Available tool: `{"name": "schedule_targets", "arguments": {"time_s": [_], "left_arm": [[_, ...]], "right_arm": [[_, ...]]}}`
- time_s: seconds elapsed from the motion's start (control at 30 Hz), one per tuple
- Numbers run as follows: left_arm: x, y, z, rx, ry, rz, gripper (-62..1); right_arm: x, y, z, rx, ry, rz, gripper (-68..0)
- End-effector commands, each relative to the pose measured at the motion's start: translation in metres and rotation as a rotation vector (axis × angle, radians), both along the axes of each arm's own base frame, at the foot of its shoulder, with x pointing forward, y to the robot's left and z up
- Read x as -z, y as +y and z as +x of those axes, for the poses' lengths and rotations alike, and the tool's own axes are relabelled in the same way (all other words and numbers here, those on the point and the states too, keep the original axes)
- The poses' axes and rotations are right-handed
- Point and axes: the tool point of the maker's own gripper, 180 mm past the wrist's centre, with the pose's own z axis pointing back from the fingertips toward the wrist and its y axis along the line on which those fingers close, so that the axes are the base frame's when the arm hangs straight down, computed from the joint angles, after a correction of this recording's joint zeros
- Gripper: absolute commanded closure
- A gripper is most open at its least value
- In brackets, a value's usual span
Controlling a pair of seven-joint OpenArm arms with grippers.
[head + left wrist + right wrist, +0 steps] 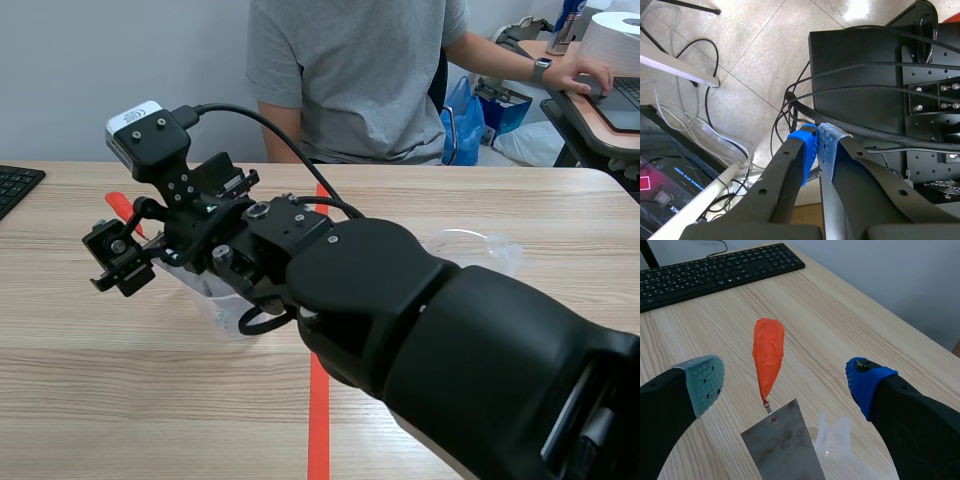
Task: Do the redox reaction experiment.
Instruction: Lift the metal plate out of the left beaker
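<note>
My right gripper (787, 382) is open above the table, reaching across from the right to the left part of the table (118, 257). Between and below its fingers lies a grey metal plate (782, 447) with an orange handle (768, 356) pointing away; the handle shows as a red tip (120, 207) in the scene view. Beside the plate is the clear spout of a plastic beaker (833, 439), also seen under the arm (225, 308). My left gripper (818, 146) is shut on nothing and hangs off the table, over the floor.
A black keyboard (705, 272) lies on the table ahead of the right gripper, at the left edge (15, 185). Another clear plastic container (485, 248) sits behind the right arm. A person (350, 75) sits across the table. Cables and a black base (860, 95) lie below the left gripper.
</note>
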Motion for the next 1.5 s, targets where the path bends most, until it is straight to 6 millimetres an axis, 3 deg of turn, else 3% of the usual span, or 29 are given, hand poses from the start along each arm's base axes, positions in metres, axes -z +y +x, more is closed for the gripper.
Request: {"name": "schedule_targets", "arguments": {"time_s": [0.0, 0.33, 0.57, 1.0, 1.33, 1.47], "left_arm": [[-0.004, 0.0, 0.001, 0.002, -0.01, -0.002, -1.9], [-0.004, 0.0, 0.001, 0.002, -0.01, -0.002, -1.9], [-0.004, 0.0, 0.001, 0.002, -0.011, -0.002, -1.9], [-0.004, 0.0, 0.001, 0.002, -0.011, -0.002, -1.9], [-0.004, 0.0, 0.001, 0.002, -0.011, -0.002, -1.9], [-0.004, 0.0, 0.001, 0.002, -0.011, -0.002, -1.9]], "right_arm": [[-0.031, 0.016, 0.003, -0.016, -0.044, 0.067, -49.5], [-0.036, 0.018, 0.011, -0.058, -0.063, 0.085, -48.2], [-0.025, 0.03, -0.005, -0.152, -0.018, 0.075, -47.4], [-0.025, 0.03, -0.004, -0.146, 0.006, 0.086, -27.6], [-0.023, 0.03, -0.004, -0.146, 0.01, 0.079, -5.3], [-0.023, 0.03, -0.004, -0.147, 0.007, 0.077, -1.7]]}}
